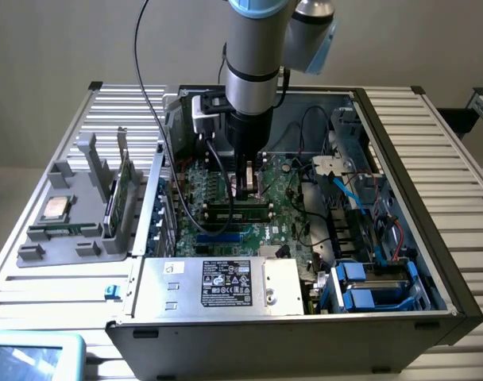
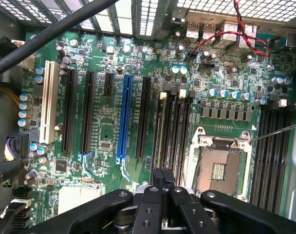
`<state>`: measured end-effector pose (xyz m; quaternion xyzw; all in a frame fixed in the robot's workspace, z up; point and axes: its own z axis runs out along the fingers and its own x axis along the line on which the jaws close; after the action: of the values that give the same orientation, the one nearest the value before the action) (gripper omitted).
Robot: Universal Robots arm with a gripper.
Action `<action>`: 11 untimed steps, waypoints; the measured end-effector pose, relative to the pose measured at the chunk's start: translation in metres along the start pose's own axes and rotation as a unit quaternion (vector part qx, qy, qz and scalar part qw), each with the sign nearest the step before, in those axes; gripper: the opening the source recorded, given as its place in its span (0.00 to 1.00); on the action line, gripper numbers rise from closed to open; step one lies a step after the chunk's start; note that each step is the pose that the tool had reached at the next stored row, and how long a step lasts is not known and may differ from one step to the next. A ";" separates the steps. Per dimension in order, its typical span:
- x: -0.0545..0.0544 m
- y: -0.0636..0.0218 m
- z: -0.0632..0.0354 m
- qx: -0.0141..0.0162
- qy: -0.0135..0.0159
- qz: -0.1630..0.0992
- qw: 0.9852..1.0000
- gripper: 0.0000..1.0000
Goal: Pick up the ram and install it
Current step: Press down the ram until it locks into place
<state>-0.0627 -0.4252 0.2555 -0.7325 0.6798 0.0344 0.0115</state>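
Observation:
The ram (image 1: 235,212), a long dark-green stick with black chips, stands on edge along one of the black memory slots on the motherboard (image 1: 218,186) inside the open computer case. My gripper (image 1: 247,190) comes straight down on the stick near its middle. In the wrist view the two black fingers (image 2: 156,181) are drawn close together, and the ram's thin top edge (image 2: 164,136) runs away from them along the slot. The gripper (image 2: 162,178) is shut on the ram. Whether the stick is fully seated cannot be told.
The empty processor socket (image 2: 218,165) lies beside the slots. A grey holder (image 1: 67,218) at the exterior view's left carries a square silver chip (image 1: 55,208) and a taller green card (image 1: 124,186). Cables (image 1: 337,182), blue drive bays (image 1: 376,286) and the power supply (image 1: 218,286) crowd the case.

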 end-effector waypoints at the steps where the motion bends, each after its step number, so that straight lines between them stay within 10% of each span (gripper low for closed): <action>1: 0.000 0.0000 0.0000 0.000 0.000 0.003 1.000 0.09; 11: 0.000 0.0000 -0.0001 0.005 -0.003 0.073 0.997 0.09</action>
<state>-0.0627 -0.4252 0.2555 -0.6805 0.7319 0.0340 0.0146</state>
